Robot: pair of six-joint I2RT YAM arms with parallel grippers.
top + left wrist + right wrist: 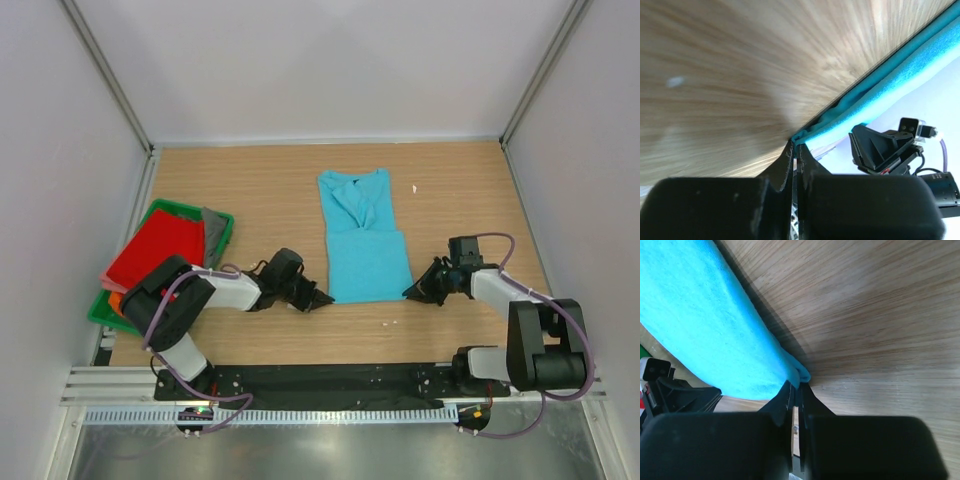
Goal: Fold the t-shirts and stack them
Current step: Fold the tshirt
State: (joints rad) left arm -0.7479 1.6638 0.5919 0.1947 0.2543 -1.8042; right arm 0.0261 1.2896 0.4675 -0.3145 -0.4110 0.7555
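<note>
A turquoise t-shirt [362, 240] lies folded into a long strip in the middle of the table, collar end far from me. My left gripper [325, 297] is at its near left corner, jaws shut with the shirt's corner [805, 134] pinched at the tips [796, 149]. My right gripper [408, 293] is at the near right corner, shut on that corner of the turquoise t-shirt [705, 315] at its tips [799, 388]. A red t-shirt [155, 245] lies on the green tray, with an orange one [116, 301] showing under it.
The green tray [222, 232] stands at the left of the table and also holds a grey cloth [212, 224]. White walls enclose the table on three sides. Small white specks [416, 188] lie on the wood.
</note>
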